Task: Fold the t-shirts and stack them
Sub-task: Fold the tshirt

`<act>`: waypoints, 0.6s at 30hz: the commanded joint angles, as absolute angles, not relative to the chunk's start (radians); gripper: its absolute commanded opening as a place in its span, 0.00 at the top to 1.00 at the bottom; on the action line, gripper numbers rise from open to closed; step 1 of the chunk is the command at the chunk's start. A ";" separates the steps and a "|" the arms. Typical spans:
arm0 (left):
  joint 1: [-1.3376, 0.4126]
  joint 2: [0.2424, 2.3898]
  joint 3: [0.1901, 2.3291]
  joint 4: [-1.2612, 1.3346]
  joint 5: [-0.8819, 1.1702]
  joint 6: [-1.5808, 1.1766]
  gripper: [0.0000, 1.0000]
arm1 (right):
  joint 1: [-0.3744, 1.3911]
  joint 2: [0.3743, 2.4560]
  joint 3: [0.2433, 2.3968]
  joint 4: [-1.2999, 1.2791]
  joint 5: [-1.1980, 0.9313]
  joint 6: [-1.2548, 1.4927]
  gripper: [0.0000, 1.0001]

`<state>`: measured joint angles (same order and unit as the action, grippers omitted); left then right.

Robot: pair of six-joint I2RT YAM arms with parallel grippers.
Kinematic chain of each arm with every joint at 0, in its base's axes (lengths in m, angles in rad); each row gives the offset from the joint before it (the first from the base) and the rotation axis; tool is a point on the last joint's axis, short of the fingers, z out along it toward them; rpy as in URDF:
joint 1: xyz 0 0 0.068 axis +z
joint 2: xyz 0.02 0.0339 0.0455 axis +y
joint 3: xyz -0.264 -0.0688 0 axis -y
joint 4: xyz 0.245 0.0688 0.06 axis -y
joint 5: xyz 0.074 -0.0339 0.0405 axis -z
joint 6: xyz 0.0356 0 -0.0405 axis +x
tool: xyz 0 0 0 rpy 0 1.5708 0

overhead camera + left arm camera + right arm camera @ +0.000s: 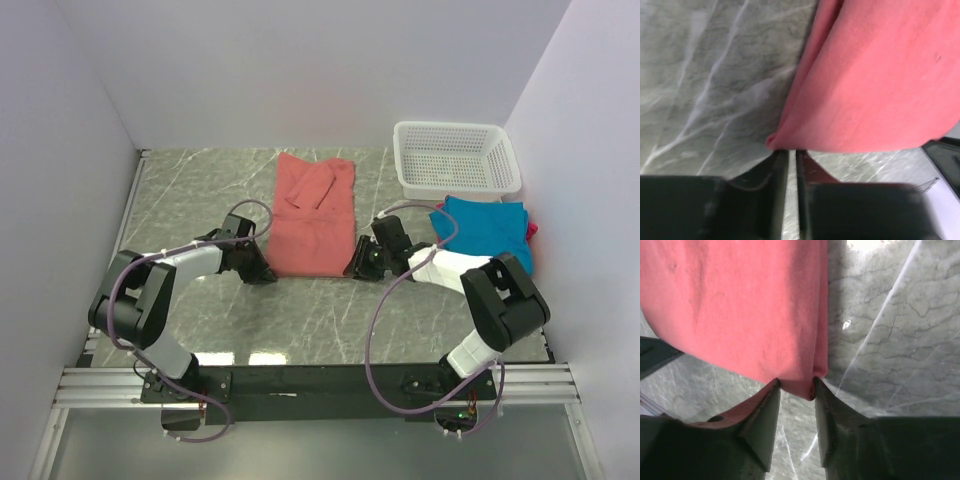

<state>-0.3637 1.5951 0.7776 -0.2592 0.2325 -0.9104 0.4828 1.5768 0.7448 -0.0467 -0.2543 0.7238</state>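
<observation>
The large salmon-red t-shirt (pixel 312 215) lies flat on the marble table, partly folded with a sleeve turned in. My left gripper (pixel 268 272) sits at its near left corner. In the left wrist view the jaws (pixel 791 152) are closed to a thin slit, with the shirt's hem (pixel 790 142) over their tips. My right gripper (pixel 358 266) is at the near right corner. There the fingertips (pixel 796 387) are closing on a bulging fold of the red shirt (pixel 799 382) from both sides. A teal-blue t-shirt (pixel 485 228) lies at the right, a magenta sliver (pixel 531 228) showing behind it.
A white mesh basket (pixel 457 157) stands at the back right, just beyond the teal shirt. White walls close in the table on the left, back and right. Both arms reach low over the table from the near rail (pixel 320 385).
</observation>
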 commanded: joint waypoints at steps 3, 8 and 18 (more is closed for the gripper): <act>-0.368 1.680 0.801 -0.239 0.215 -0.893 0.99 | 0.495 1.608 0.726 -0.003 -0.259 0.749 0.71; -0.377 1.657 0.752 -0.222 0.186 -0.903 0.99 | 0.497 1.594 0.703 -0.015 -0.255 0.741 0.96; -0.451 1.332 0.526 -0.232 0.130 -0.954 0.99 | 0.543 1.462 0.600 -0.058 -0.279 0.712 1.00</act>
